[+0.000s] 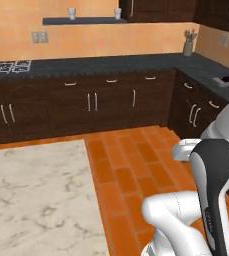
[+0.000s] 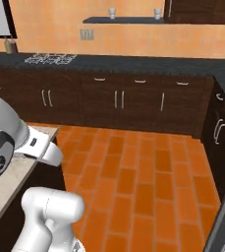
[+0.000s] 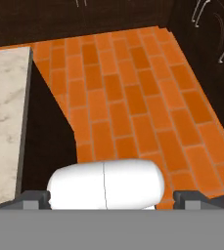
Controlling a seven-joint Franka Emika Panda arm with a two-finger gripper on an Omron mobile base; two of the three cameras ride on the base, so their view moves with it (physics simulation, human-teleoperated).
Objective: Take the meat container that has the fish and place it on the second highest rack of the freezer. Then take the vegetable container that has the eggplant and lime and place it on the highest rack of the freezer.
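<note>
Orange brick floor (image 3: 133, 97), marble island top (image 1: 36, 200), dark cabinets (image 1: 86, 105), tool (image 3: 111, 197) spread wide, holding nothing, no legible writing

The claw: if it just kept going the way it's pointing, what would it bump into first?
Most likely the orange brick floor, between the marble counter and the dark cabinets. The open claw aims down at it; depth is unclear.
</note>
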